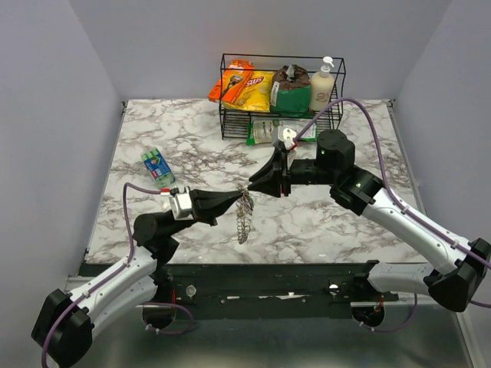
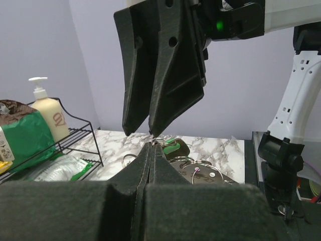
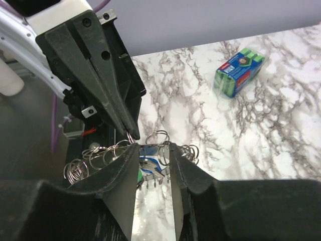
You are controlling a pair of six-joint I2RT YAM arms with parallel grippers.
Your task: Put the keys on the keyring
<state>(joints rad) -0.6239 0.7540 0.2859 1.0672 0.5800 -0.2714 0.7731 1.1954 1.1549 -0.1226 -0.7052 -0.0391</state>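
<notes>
My left gripper point(image 1: 238, 196) pinched shut on keyring point(image 1: 244, 216), hanging above table. Right gripper point(image 3: 153, 148) parted at coils. Keys point(image 3: 149, 169) likely threaded; leftovers unclear.

I see a wire basket point(image 1: 261, 55) holding chip bags point(image 1: 249, 88) and a pump bottle point(image 1: 322, 83). A green pack point(image 1: 157, 167) lies far left.

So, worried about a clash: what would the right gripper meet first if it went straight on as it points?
Probably the keyring, pinched in the left gripper, whose tips lie just beyond the right gripper; depth is unclear.
</notes>
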